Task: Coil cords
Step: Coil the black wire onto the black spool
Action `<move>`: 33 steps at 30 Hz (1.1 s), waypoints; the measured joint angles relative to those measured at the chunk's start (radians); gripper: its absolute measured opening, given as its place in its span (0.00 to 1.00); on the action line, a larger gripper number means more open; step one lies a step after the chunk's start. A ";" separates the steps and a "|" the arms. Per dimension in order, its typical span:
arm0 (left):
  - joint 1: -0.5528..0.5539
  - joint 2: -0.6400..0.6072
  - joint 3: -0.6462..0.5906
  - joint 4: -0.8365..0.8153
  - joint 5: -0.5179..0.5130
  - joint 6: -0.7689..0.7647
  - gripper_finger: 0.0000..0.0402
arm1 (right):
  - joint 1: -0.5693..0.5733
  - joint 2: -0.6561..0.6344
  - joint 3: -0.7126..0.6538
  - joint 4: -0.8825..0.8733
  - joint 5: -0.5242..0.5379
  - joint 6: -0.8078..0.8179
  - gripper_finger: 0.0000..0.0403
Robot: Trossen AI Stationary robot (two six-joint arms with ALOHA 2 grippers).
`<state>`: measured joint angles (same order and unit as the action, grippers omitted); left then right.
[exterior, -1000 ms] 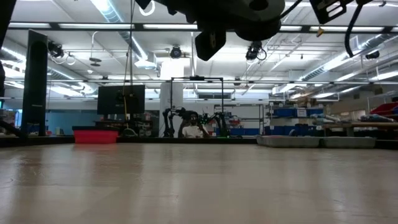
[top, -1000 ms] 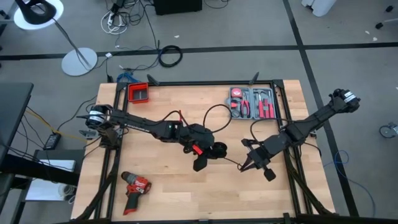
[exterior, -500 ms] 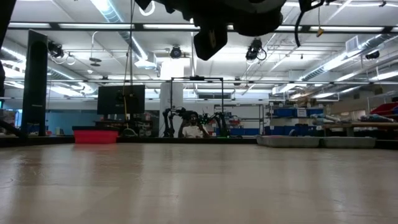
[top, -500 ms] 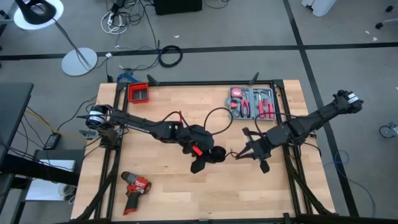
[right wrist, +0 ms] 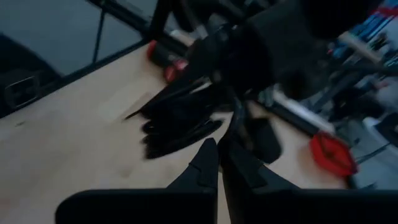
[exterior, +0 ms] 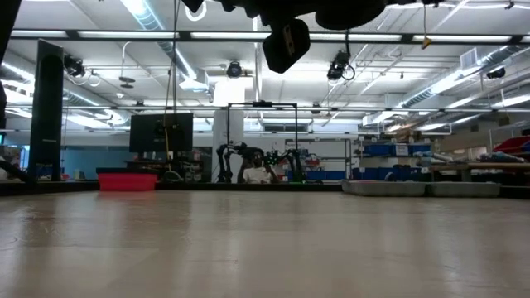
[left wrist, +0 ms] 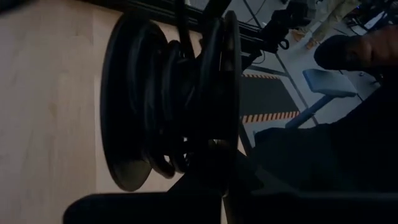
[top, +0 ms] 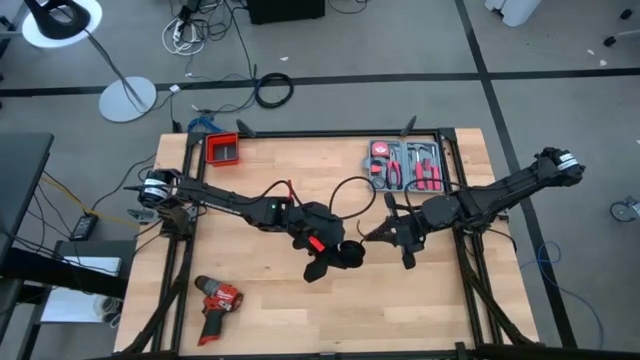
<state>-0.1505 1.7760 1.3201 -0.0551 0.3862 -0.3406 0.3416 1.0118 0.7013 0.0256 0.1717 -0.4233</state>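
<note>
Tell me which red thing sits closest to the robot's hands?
The tool case, at the table's far edge just beyond the right gripper. The red bin sits at the far left corner and the drill near the front left.

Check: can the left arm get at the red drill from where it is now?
Probably not right away. The left gripper is shut on the cord mid-table. The red drill lies apart near the front-left edge, with bare table between, so nothing blocks the path.

We see two slim, dark, jointed arms, the left arm (top: 235, 203) carrying a small red patch near its wrist and a pale silver fitting at its base end. The right arm (top: 500, 195) ends outward in a similar light-marked joint, and thin black cables loop off both.
</note>
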 joint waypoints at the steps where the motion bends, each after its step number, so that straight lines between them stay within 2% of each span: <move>1: 0.000 0.000 0.000 0.000 0.000 0.006 0.00 | -0.007 0.005 0.000 0.028 -0.001 -0.014 0.01; 6: 0.000 0.000 0.000 0.023 0.018 0.024 0.00 | -0.051 0.037 0.000 0.105 -0.015 -0.054 0.01; 10: 0.000 0.000 0.000 0.035 0.022 0.050 0.00 | -0.096 0.084 0.000 0.161 -0.114 -0.042 0.01; 16: 0.000 0.001 0.000 0.036 0.033 0.081 0.00 | -0.117 0.144 0.000 0.202 -0.162 -0.019 0.01; 19: 0.000 0.001 0.000 0.038 0.033 0.112 0.00 | -0.130 0.167 0.000 0.247 -0.245 0.017 0.01; 28: 0.000 0.002 0.000 0.087 0.034 0.233 0.00 | -0.149 0.233 0.000 0.280 -0.286 0.064 0.01; 33: 0.000 0.002 0.000 0.099 -0.002 0.313 0.00 | -0.149 0.231 -0.001 0.282 -0.321 0.118 0.01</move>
<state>-0.1509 1.7775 1.3197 0.0438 0.3838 -0.0273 0.1924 1.2430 0.7006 0.3073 -0.1495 -0.3053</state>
